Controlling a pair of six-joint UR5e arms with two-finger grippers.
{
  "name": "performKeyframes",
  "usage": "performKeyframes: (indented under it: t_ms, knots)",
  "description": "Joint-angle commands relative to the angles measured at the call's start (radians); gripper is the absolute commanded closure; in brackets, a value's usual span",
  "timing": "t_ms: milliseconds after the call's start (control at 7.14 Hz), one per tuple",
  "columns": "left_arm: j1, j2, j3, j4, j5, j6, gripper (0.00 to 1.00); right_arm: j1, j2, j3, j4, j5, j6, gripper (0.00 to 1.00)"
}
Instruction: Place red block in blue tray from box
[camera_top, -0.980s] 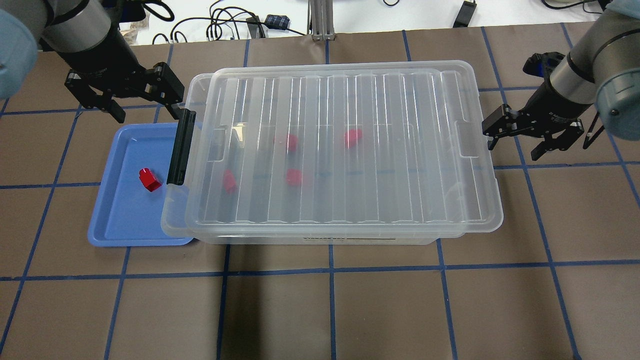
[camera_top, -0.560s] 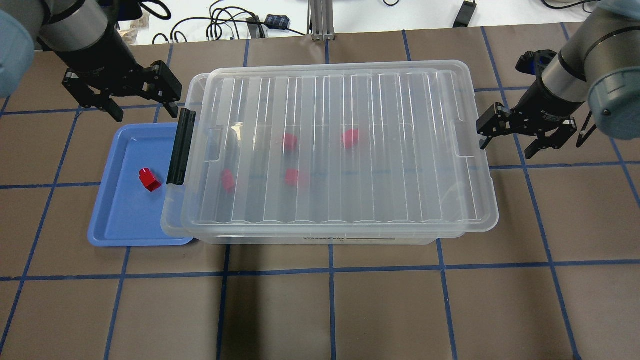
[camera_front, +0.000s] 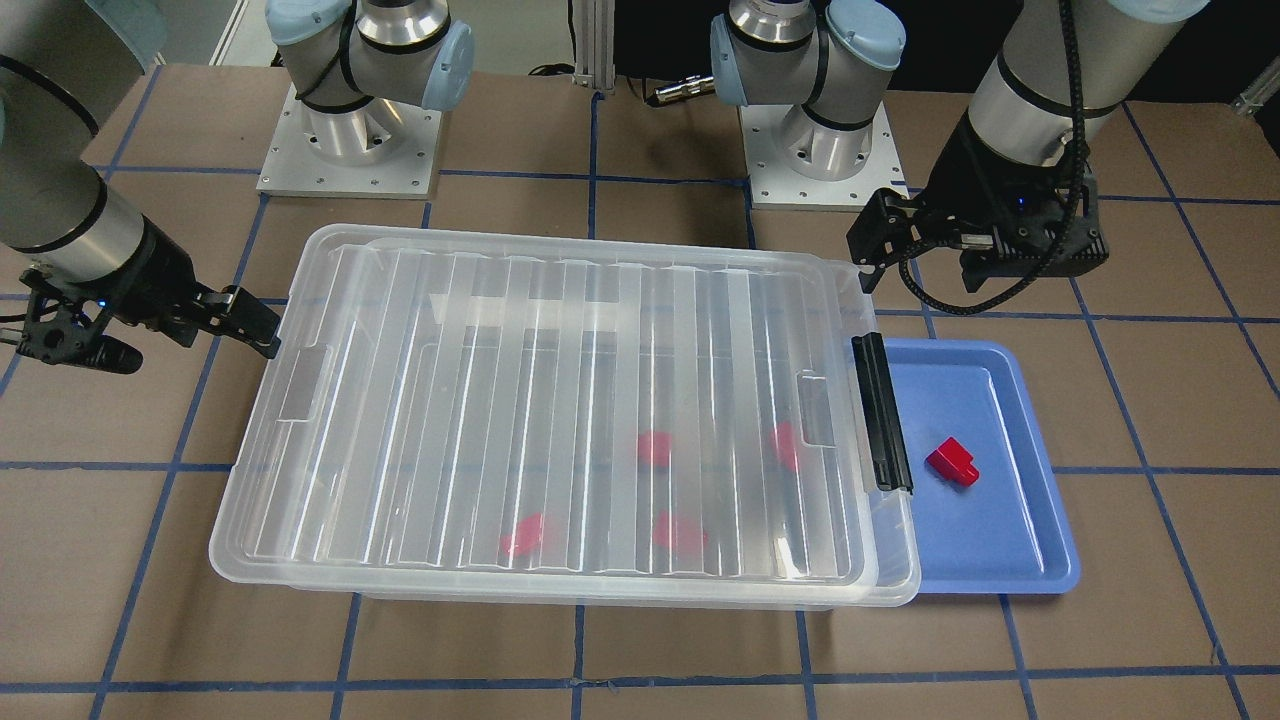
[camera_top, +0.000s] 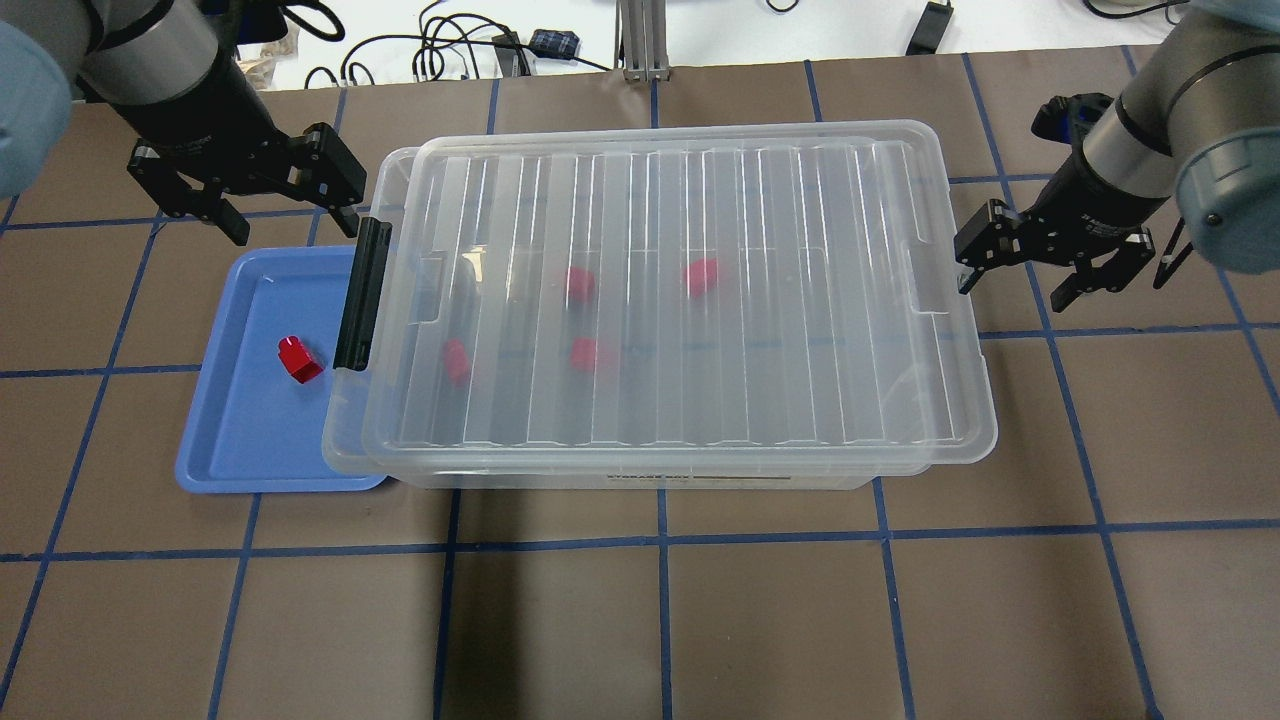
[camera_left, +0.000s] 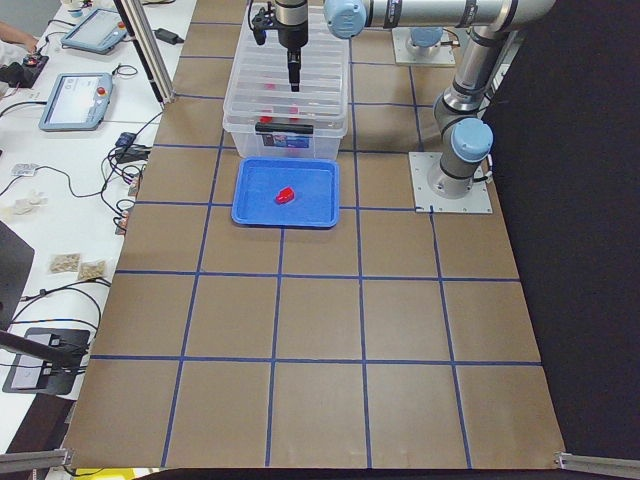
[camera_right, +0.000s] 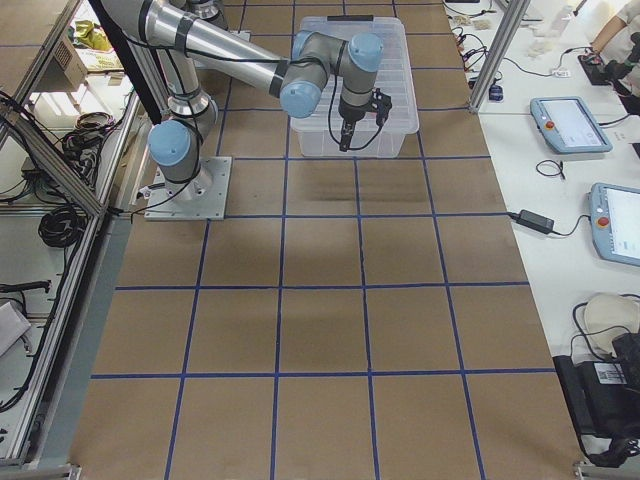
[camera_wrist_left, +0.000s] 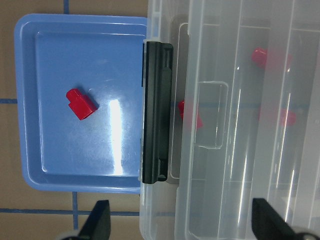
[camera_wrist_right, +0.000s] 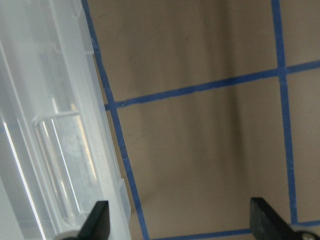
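One red block (camera_top: 298, 359) is seen lying inside the blue tray (camera_top: 240, 440), at the left of the overhead frame, apart from the tray's rim and near the side closest to the box (camera_top: 660, 470). The tray is set flat on the counter (camera_top: 760, 620), and its right edge is overlapped by the box's left rim. Four further red blocks (camera_top: 579, 284) are seen blurred through the ribbed translucent lid (camera_top: 800, 300), which lies over the box; they are gathered in the box's left half. A black latch bar (camera_top: 362, 294) is placed at the box's left end, right beside the tray.

The left tool (camera_top: 293, 228) is held above the tray's upper edge, at the upper left of the frame, with its fingers spread wide and nothing between them; in the left wrist view both fingertips (camera_wrist_left: 97, 222) are seen far apart at the bottom corners. The right tool (camera_top: 1015, 288) is held just beside the box's right end, also spread wide and empty, one fingertip near the lid's edge.
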Motion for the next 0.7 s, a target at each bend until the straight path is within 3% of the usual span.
performKeyframes:
  t_ms: [0,280,560]
  knots:
    - [-0.002,0.000,-0.002,0.000,0.000,0.000,0.00,0.002,-0.048,-0.146,0.184,-0.046,0.000,0.00]
    - [-0.002,0.000,-0.002,0.000,0.000,0.000,0.00,0.075,-0.049,-0.213,0.232,-0.064,0.073,0.00]
    - [0.000,-0.002,-0.002,0.001,-0.003,-0.002,0.00,0.233,-0.044,-0.211,0.162,-0.108,0.195,0.00]
